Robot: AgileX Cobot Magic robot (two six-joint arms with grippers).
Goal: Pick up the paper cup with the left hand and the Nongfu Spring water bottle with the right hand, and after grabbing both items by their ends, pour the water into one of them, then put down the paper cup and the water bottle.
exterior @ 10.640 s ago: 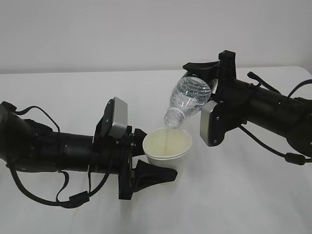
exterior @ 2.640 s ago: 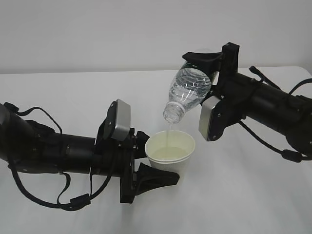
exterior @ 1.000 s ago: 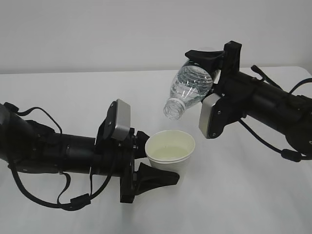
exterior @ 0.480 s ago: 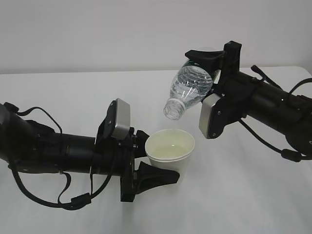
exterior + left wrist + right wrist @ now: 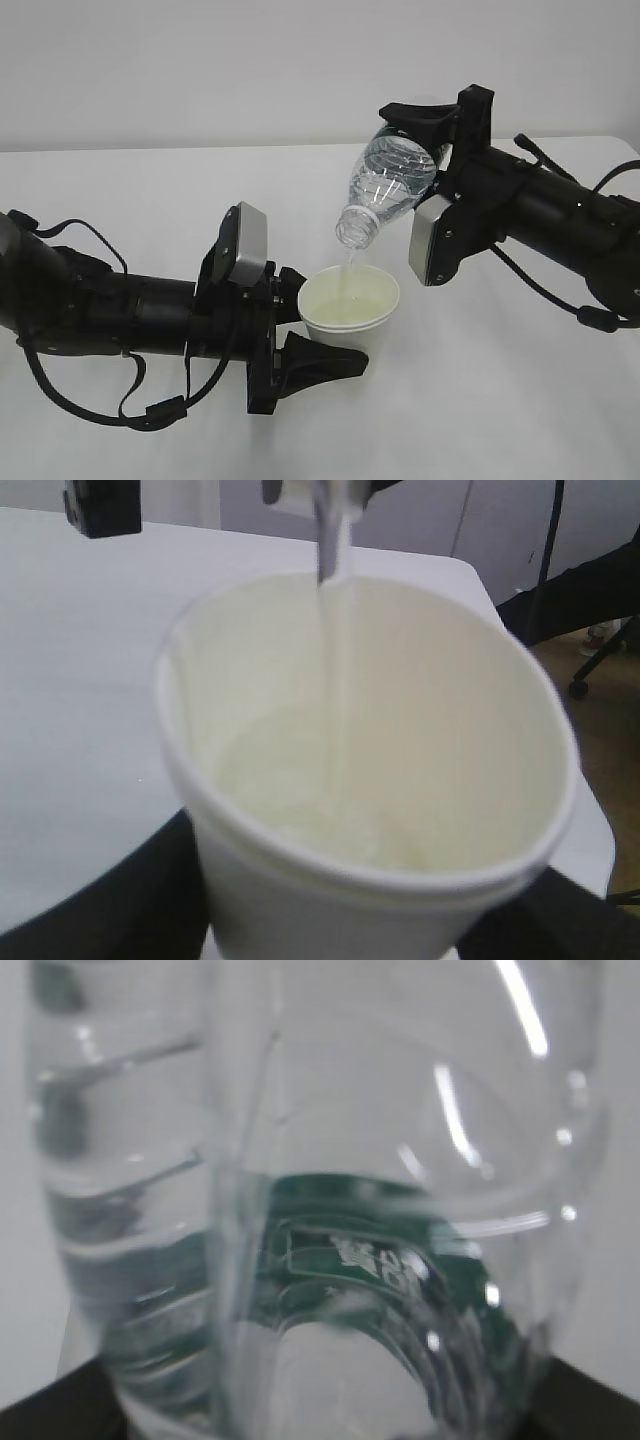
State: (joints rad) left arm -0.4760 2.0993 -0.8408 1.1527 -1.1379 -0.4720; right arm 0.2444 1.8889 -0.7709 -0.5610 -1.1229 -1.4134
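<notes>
- Thin white paper is what the paper cup is made of, so we judge it soft; a hard squeeze would bend its wall.
- The cup sits at centre frame, clamped by the left hand low on its body.
- The Nongfu Spring water bottle, tilted mouth-down at upper centre, is clamped by the right hand at its base.
- The water falls in a thin stream into the cup; the cup is getting heavier, we think.

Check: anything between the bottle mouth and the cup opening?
Nothing visible. The Nongfu Spring water bottle is tilted mouth-down above the paper cup, and a thin stream of water falls straight through open air into the cup.
</notes>
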